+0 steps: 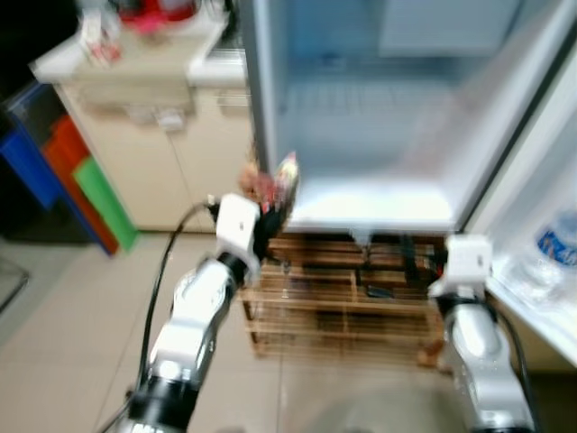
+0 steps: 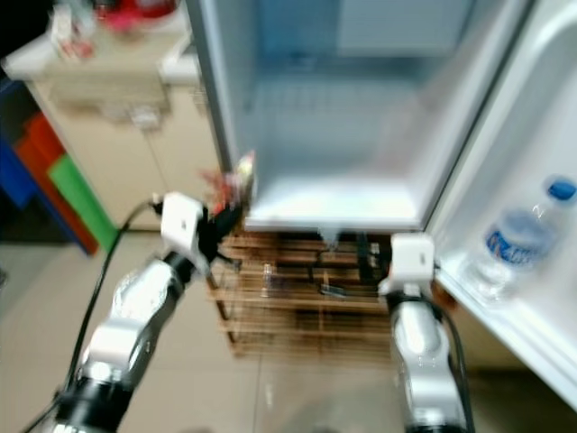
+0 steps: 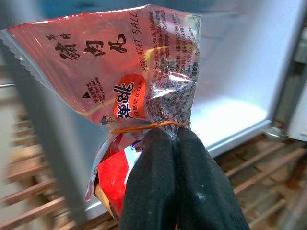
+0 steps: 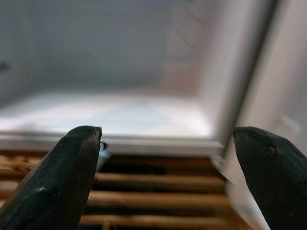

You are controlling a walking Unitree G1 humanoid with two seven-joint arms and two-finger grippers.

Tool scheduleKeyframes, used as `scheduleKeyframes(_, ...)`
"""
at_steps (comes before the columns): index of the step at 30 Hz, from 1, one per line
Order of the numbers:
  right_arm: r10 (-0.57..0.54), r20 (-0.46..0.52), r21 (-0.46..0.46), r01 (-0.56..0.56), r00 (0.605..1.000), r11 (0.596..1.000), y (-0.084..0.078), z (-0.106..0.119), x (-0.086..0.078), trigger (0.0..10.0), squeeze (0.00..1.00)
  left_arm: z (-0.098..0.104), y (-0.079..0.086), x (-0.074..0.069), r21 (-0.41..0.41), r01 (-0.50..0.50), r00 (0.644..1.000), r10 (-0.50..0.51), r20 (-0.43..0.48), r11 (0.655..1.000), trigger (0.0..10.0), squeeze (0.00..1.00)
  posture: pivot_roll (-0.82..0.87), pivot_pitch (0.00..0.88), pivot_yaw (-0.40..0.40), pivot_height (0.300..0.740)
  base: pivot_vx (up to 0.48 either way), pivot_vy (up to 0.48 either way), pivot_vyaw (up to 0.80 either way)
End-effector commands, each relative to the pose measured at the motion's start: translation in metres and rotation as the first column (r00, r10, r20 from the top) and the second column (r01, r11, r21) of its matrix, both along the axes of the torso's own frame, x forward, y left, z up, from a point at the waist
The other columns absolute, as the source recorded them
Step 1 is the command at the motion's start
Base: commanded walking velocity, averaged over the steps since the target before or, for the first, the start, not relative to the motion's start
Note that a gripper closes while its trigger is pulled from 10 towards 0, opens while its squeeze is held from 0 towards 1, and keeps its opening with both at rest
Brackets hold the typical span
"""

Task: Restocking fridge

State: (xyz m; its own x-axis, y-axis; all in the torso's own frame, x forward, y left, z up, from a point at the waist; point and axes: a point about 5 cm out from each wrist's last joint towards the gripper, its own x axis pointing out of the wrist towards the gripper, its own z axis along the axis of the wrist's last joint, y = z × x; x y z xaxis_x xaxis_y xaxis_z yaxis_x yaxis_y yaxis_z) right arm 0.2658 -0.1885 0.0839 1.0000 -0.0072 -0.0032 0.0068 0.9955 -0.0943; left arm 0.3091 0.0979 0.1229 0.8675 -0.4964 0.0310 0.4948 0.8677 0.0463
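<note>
Holding a pork meat ball packet (image 3: 129, 81) pinched tight in my left pincer (image 3: 175, 139), just short of the open fridge (image 1: 379, 135); my right pincer (image 4: 168, 153) gapes wide. I fear the packet snagging the fridge's edge beside it.

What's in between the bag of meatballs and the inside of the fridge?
Nothing is. The left gripper holds the pork meat ball bag at the fridge's left front edge, and the left wrist view shows its bare white floor just past it.
</note>
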Motion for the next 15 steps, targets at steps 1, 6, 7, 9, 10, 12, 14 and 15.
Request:
scheduleKeyframes(1, -0.004, -0.003, 0.001, 0.004, 1.000, 1.000, 0.000, 0.000, 0.002, 10.0, 0.00, 0.004, -0.003, 0.007, 0.011, -0.010, 1.000, 0.010, 0.002, 1.000, 10.0, 0.00, -0.07, 0.000, 0.047, 0.740, 0.000, 0.000, -0.80)
scheduleKeyframes(6, -0.007, 0.009, 0.012, 0.007, 1.000, 1.000, 0.000, 0.001, 0.002, 10.0, 0.00, 0.013, -0.001, 0.028, 0.024, -0.080, 0.997, 0.080, -0.004, 0.997, 10.0, 0.00, -0.08, 0.000, 0.052, 0.740, 0.000, 0.000, -0.47)
scheduleKeyframes(7, -0.009, 0.012, 0.012, 0.009, 1.000, 1.000, -0.001, 0.001, 0.001, 10.0, 0.00, 0.017, -0.001, 0.035, 0.037, -0.091, 0.996, 0.091, 0.009, 0.995, 10.0, 0.00, -0.09, 0.000, 0.054, 0.740, 0.000, 0.000, 0.00)
scheduleKeyframes(9, -0.011, 0.017, 0.012, 0.011, 1.000, 1.000, 0.000, 0.002, -0.001, 10.0, 0.00, 0.024, -0.004, 0.051, 0.107, -0.109, 0.994, 0.107, 0.029, 0.988, 10.0, 0.00, -0.10, 0.000, 0.056, 0.740, 0.000, 0.000, 0.00)
scheduleKeyframes(10, -0.011, 0.018, 0.012, 0.011, 1.000, 1.000, 0.000, 0.002, -0.002, 10.0, 0.00, 0.026, -0.006, 0.057, 0.152, -0.110, 0.994, 0.106, 0.036, 0.982, 10.0, 0.00, -0.10, 0.000, 0.060, 0.740, 0.000, 0.000, 0.00)
scheduleKeyframes(12, -0.012, 0.020, 0.011, 0.012, 1.000, 1.000, 0.000, 0.002, -0.005, 10.0, 0.00, 0.027, -0.010, 0.065, 0.239, -0.102, 0.995, 0.095, 0.038, 0.966, 10.0, 0.00, -0.12, 0.000, 0.067, 0.740, 0.000, 0.000, 0.00)
scheduleKeyframes(14, -0.012, 0.022, 0.011, 0.012, 1.000, 1.000, 0.000, 0.002, -0.007, 10.0, 0.00, 0.027, -0.011, 0.068, 0.278, -0.095, 0.995, 0.089, 0.035, 0.956, 10.0, 0.00, -0.12, 0.000, 0.070, 0.740, 0.000, 0.000, 0.00)
scheduleKeyframes(15, -0.014, 0.022, 0.009, 0.014, 1.000, 1.000, 0.000, 0.003, -0.009, 10.0, 0.00, 0.026, -0.012, 0.071, 0.334, -0.095, 0.996, 0.087, 0.037, 0.938, 10.0, 0.00, -0.13, 0.000, 0.075, 0.740, 0.000, 0.000, 0.00)
